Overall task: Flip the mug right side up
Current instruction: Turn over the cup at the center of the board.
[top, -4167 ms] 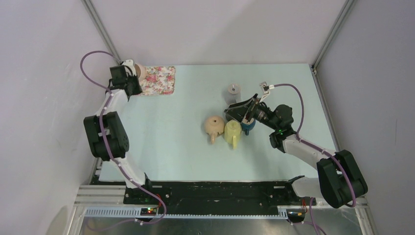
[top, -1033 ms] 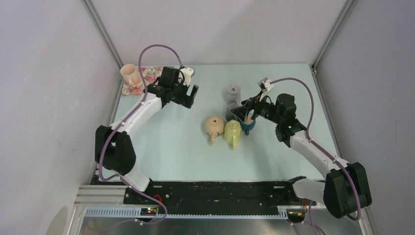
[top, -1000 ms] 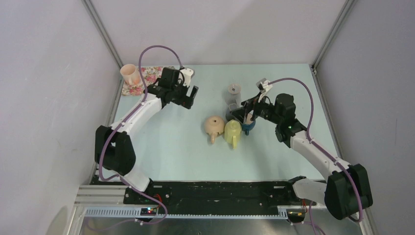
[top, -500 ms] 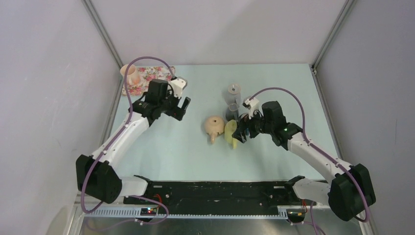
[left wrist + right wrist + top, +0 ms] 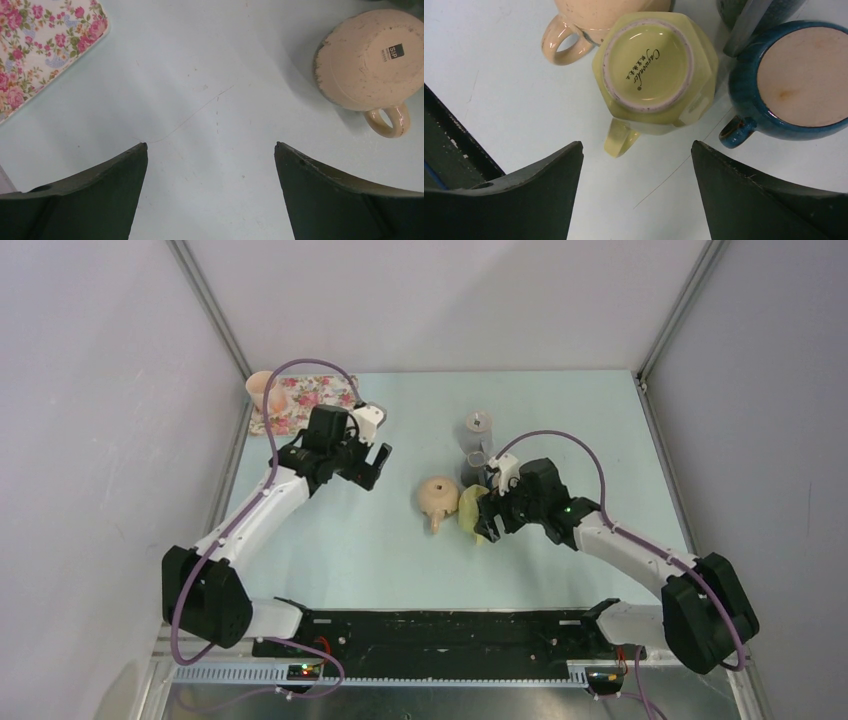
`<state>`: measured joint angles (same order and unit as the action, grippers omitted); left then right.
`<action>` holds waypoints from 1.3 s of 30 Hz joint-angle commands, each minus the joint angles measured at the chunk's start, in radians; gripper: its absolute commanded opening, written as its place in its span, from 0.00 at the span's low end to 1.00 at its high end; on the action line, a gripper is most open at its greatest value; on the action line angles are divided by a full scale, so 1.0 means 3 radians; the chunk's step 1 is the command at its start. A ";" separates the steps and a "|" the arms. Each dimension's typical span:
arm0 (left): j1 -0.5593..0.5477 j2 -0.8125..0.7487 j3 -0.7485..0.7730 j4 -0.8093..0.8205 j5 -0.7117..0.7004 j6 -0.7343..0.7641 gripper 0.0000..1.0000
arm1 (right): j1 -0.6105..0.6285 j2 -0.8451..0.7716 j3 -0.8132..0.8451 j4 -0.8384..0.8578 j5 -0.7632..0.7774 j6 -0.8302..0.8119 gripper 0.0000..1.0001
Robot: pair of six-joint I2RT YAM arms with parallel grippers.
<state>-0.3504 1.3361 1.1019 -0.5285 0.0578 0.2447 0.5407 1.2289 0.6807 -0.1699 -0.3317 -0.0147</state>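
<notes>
Three mugs stand upside down in a cluster mid-table: a beige mug [image 5: 438, 495] [image 5: 370, 55], a yellow mug [image 5: 470, 506] [image 5: 654, 65] and a blue mug [image 5: 799, 85]. My right gripper [image 5: 490, 516] [image 5: 637, 145] hovers open over the yellow mug's near side, its handle [image 5: 620, 137] just ahead of the fingertips; nothing is between the fingers. In the top view the blue mug is hidden under the right arm. My left gripper [image 5: 368, 468] [image 5: 211, 145] is wide open and empty over bare table, left of the beige mug.
A pink mug [image 5: 262, 390] stands upright on the floral mat [image 5: 318, 400] [image 5: 40, 45] at the back left. A grey cylinder [image 5: 479, 425] and a grey cup [image 5: 474, 462] stand just behind the mug cluster.
The right gripper moved from over the grey cup down toward the near side, over the yellow mug, its jaws narrowing a little. The left gripper drew away from the mat toward the table's middle.
</notes>
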 commanded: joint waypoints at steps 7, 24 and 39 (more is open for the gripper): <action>0.0015 -0.0012 -0.0051 0.0160 0.0116 0.0019 1.00 | 0.0214 0.0152 0.0031 0.0314 0.0665 0.0037 0.81; 0.0007 -0.0089 -0.0149 0.0258 0.0076 0.0023 1.00 | 0.0385 0.0404 0.0221 0.0261 0.1075 -0.0006 0.38; 0.0001 -0.0125 -0.0183 0.0305 0.0161 0.0012 1.00 | 0.0270 0.0093 0.0235 0.0293 0.0501 -0.0265 0.00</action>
<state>-0.3504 1.3388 1.0580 -0.4789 0.0799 0.2443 0.6422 1.3380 0.7090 -0.1188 -0.0776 -0.0486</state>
